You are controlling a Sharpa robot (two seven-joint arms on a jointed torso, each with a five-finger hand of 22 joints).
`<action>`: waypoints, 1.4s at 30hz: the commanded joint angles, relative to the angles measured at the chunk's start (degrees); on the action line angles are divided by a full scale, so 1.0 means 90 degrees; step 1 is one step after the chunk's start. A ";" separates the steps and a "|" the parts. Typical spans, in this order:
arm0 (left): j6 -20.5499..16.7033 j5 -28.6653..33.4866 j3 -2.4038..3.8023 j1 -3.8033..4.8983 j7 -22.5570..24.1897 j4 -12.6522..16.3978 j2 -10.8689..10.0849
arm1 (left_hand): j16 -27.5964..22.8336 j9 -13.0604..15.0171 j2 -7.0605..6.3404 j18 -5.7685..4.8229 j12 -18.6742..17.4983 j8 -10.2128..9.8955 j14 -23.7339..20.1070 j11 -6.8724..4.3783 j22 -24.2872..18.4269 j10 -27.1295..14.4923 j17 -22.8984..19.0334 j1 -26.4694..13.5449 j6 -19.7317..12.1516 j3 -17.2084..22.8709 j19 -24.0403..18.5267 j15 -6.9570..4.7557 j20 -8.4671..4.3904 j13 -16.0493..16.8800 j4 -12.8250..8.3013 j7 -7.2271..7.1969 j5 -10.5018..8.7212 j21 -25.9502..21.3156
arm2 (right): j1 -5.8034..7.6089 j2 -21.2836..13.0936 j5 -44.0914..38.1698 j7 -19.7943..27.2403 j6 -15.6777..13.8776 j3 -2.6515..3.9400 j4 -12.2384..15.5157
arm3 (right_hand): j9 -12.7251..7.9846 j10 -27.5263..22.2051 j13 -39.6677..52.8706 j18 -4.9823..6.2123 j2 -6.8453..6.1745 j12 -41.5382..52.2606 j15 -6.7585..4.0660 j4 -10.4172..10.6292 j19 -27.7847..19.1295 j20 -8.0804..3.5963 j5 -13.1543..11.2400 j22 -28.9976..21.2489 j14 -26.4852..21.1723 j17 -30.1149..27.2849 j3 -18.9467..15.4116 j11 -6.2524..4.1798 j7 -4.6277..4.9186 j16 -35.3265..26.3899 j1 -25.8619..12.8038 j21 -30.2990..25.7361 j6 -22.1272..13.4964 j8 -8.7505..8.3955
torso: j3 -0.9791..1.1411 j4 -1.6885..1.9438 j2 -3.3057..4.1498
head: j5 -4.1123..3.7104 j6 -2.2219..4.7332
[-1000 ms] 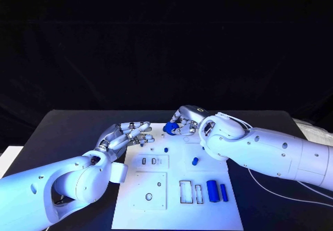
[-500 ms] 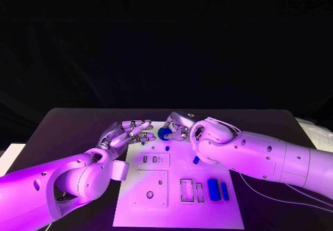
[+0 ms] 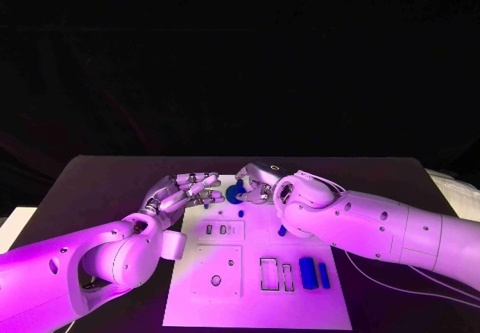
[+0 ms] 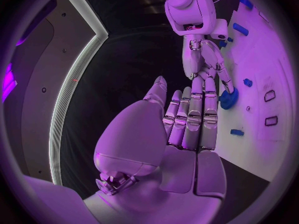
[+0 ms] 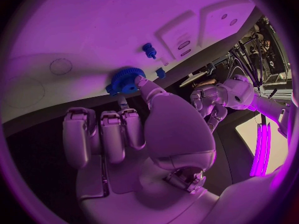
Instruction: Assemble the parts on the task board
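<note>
Right wrist view shows the right hand pinching a blue gear at the task board's far edge, the left hand open; it should open and let go of the gear.

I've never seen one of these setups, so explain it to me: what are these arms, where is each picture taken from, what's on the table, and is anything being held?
This is a robot with two white arms ending in silver hands. The head view looks down from the robot's head; the two round pictures come from cameras at each wrist. On the black table lies a white task board with cut-out slots and small blue parts. The right hand touches a blue toothed wheel at the board's far end with its fingertips; whether it grips it I cannot tell. The left hand hovers beside it, fingers apart, holding nothing.
</note>
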 commanded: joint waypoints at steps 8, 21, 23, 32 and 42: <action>0.0113 -0.0029 0.0005 0.0007 0.0038 0.0011 0.0000 | -0.0038 0.0000 -0.0005 0.0070 -0.0025 -0.0022 0.0004 -0.0002 -0.0011 -0.0057 0.0010 0.0066 -0.0032 0.0006 0.0035 0.0034 0.0009 -0.0010 -0.0028 -0.0005 0.0027 -0.0022 | 0.0002 -0.0002 0.0063 0.0157 0.0161 -0.0002 -0.0002 | 0.0019 0.0109 0.1008 -0.0021 -0.0177 -0.0069 0.0078 0.0117 -0.0007 0.0085 -0.0071 0.0143 0.0599 0.1430 -0.0250 0.0069 0.0026 -0.0005 -0.0076 0.0025 -0.0078 0.0015 | -0.0001 0.0008 -0.0001 | -0.0006 -0.0008; 0.0108 -0.0026 0.0004 0.0008 0.0037 -0.0023 -0.0060 | -0.0052 0.0000 0.0000 0.0070 -0.0025 -0.0025 0.0003 0.0001 -0.0015 -0.0065 0.0019 0.0066 -0.0037 0.0009 0.0036 0.0035 0.0010 -0.0011 -0.0043 -0.0005 0.0026 -0.0028 | 0.0116 -0.1199 0.0780 0.0642 -0.0657 0.0058 0.1001 | 0.0092 0.0226 0.1137 -0.0026 -0.0062 0.0097 0.0051 0.0189 0.0012 0.0074 0.0121 0.0185 0.0604 0.1451 -0.0360 0.0025 -0.0030 0.0004 -0.0038 0.0049 0.0841 0.0141 | 0.0010 -0.0061 -0.0032 | -0.0002 0.0017; 0.0107 -0.0023 0.0004 0.0008 0.0038 -0.0039 -0.0067 | -0.0054 0.0000 -0.0001 0.0070 -0.0025 -0.0026 0.0002 0.0001 -0.0016 -0.0066 0.0021 0.0066 -0.0038 0.0009 0.0036 0.0036 0.0011 -0.0011 -0.0045 -0.0005 0.0026 -0.0029 | 0.0164 -0.1526 0.1054 0.0842 -0.0642 0.0066 0.1181 | 0.0092 0.0230 0.1142 -0.0029 -0.0053 0.0102 0.0041 0.0171 0.0016 0.0066 0.0119 0.0196 0.0603 0.1449 -0.0363 0.0013 -0.0042 0.0003 -0.0003 0.0055 0.0894 0.0148 | 0.0014 -0.0091 -0.0050 | 0.0004 0.0009; 0.0127 -0.0016 0.0002 0.0006 0.0033 -0.0110 -0.0038 | -0.0054 0.0000 -0.0001 0.0070 -0.0025 -0.0026 0.0002 0.0001 -0.0016 -0.0066 0.0021 0.0066 -0.0038 0.0009 0.0036 0.0036 0.0011 -0.0011 -0.0045 -0.0005 0.0026 -0.0029 | 0.0236 -0.2688 0.2075 0.1807 -0.0176 0.0068 0.1227 | 0.0080 0.0199 0.1107 -0.0033 -0.0110 0.0049 0.0016 0.0041 0.0021 0.0042 0.0096 0.0220 0.0603 0.1451 -0.0396 -0.0012 -0.0067 0.0004 0.0159 0.0064 0.1004 0.0133 | 0.0051 -0.0234 -0.0127 | -0.0022 -0.0006; 0.0154 -0.0016 0.0001 0.0003 0.0031 -0.0197 0.0015 | -0.0054 0.0000 -0.0001 0.0070 -0.0025 -0.0026 0.0002 0.0001 -0.0016 -0.0066 0.0021 0.0066 -0.0038 0.0009 0.0036 0.0036 0.0011 -0.0011 -0.0045 -0.0005 0.0026 -0.0029 | 0.0121 -0.3047 0.2172 0.2208 0.0058 0.0039 0.0876 | 0.0073 0.0210 0.1122 -0.0040 -0.0161 0.0065 0.0013 0.0009 0.0034 0.0038 0.0118 0.0251 0.0610 0.1483 -0.0439 -0.0015 -0.0070 0.0017 0.0186 0.0075 0.1008 0.0113 | 0.0098 -0.0292 -0.0149 | -0.0061 -0.0025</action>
